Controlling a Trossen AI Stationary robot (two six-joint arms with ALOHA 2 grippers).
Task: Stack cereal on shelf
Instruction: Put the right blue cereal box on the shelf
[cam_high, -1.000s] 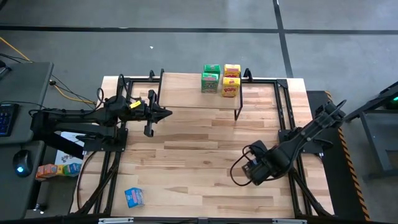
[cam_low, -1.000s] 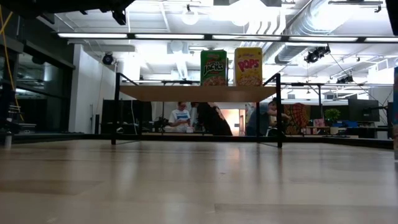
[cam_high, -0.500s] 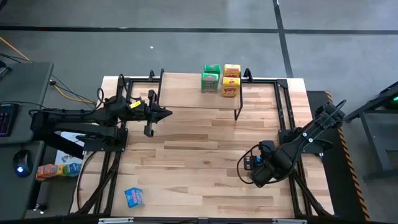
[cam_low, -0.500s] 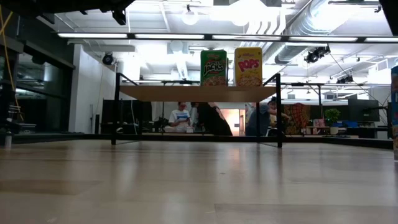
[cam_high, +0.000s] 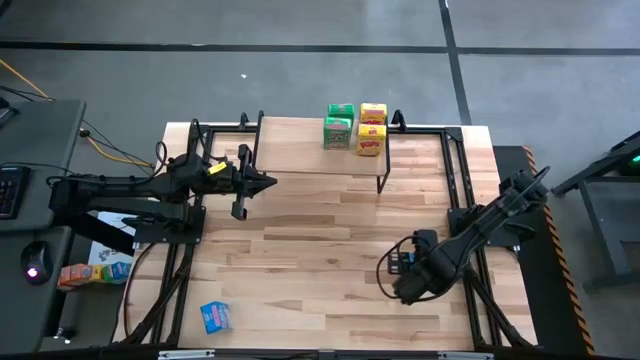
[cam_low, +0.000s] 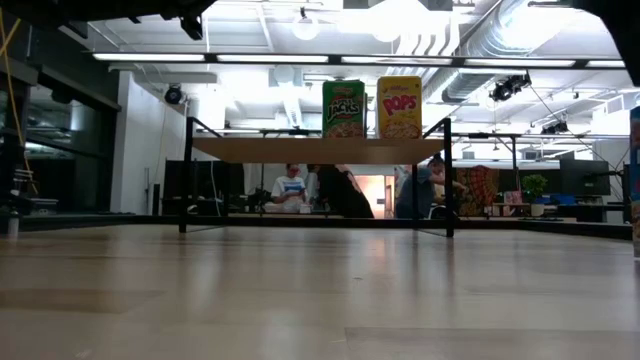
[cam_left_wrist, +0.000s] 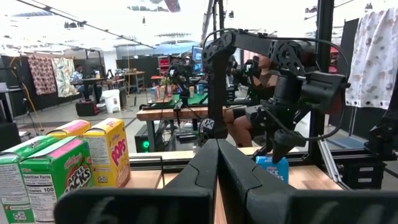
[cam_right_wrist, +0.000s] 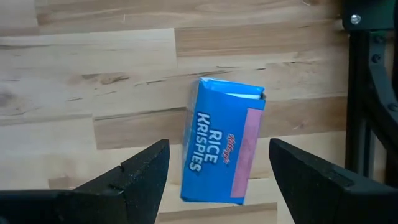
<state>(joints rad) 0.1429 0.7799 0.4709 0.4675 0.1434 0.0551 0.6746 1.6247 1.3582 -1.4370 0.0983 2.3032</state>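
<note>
Right pincer poised over a Rice Krispies box

Left pincer (cam_high: 268, 182) waits pressed together beside the shelf (cam_high: 300, 150), where green and yellow boxes (cam_high: 355, 128) stand. Right pincer (cam_right_wrist: 214, 180), spread, hovers above the blue Rice Krispies box (cam_right_wrist: 222, 149) standing on the surface (cam_high: 300, 260); next it should descend and pinch

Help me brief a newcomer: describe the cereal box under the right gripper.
On the big wooden table, look near its right edge, below the open right gripper. There stands a small blue Rice Krispies box, alone on bare wood, unlike the green and yellow boxes up on the shelf.
</note>
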